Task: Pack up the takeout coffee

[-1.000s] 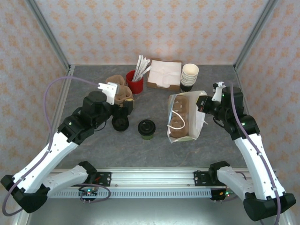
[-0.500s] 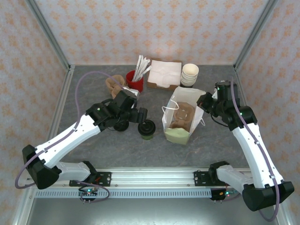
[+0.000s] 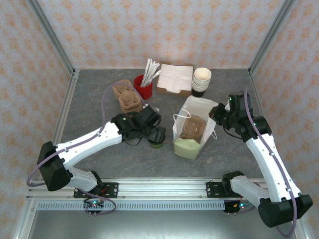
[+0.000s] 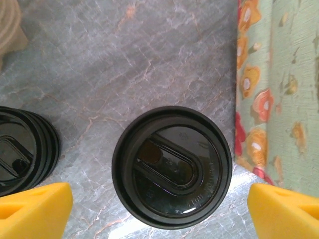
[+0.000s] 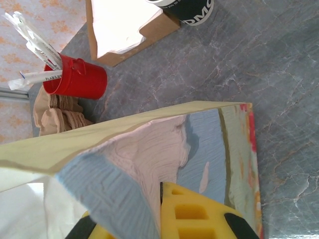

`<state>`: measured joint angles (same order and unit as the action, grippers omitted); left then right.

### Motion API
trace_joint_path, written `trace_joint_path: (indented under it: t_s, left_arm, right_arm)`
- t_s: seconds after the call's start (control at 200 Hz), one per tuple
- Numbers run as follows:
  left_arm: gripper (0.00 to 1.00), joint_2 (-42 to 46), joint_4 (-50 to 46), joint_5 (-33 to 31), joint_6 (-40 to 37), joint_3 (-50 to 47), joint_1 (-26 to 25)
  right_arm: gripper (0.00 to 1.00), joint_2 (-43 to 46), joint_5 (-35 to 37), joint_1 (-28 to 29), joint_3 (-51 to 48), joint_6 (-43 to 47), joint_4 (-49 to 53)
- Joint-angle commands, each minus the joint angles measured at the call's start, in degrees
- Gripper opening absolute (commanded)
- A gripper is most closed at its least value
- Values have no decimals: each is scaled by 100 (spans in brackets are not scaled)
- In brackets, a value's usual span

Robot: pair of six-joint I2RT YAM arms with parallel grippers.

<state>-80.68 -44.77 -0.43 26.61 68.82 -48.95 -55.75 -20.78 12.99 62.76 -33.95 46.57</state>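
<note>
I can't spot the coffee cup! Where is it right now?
In the top view, the takeout coffee stands mid-table, just left of the paper bag, directly under the open left gripper.

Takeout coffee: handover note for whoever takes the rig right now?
Left gripper: open, poised over the takeout coffee, straddling it without closing on it.
Right gripper: shut on the rim of the paper bag, holding it upright with its mouth open.
The coffee stands lidded on the table, just left of the bag.
Done: bag held open, left arm lined up.
Left: grip the coffee, lift it, lower it into the bag, release.
</note>
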Motion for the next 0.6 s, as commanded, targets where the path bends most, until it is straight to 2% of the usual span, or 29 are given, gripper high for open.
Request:
trace_joint_path:
  t_s: [0.0,0.596]
  left_arm:
    - [90,-169,-99,49,54,14,-97]
    - [88,-545,-339,-148,367,177,-150]
  right_arm:
    - [0,132,57,32,-68,-91,16]
    - [0,160,109,36,-132,-43,53]
